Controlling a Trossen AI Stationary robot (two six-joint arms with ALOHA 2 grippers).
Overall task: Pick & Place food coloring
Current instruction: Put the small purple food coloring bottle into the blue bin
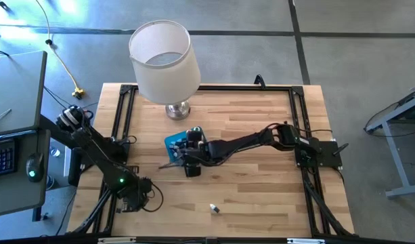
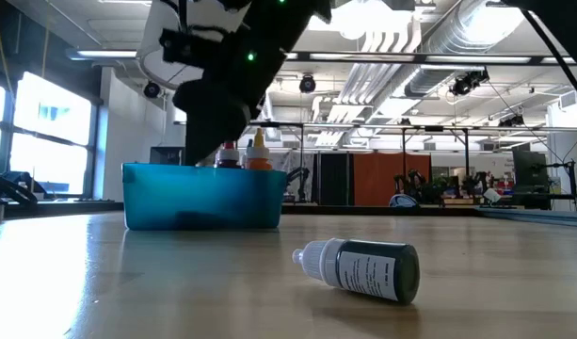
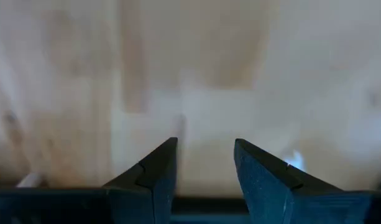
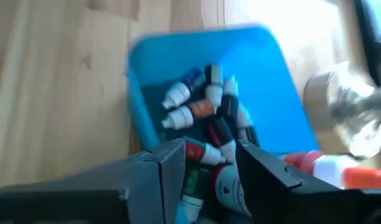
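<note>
Right claw [image 4: 209, 165] over blue tray [image 4: 265, 81] mid-worktop [image 1: 261, 196], jaws parted w/ bottles just past tips, none gripped. Food coloring [image 4: 206, 121] piled in tray; one dark bottle [image 2: 363, 270] lying loose on worktop. Left claw [image 3: 204, 163] parted, empty, front-left.

The dark dropper bottle [image 2: 363, 270] lying on the wooden table [image 2: 175, 282] carries a printed label. Its lettering is too small to read. No other text shows.

The tray [image 4: 265, 74] was blue, the bench [image 1: 261, 196] pale striped wood, the lampshade [image 1: 163, 61] white, one bottle [image 2: 363, 270] dark green with a white cap.
</note>
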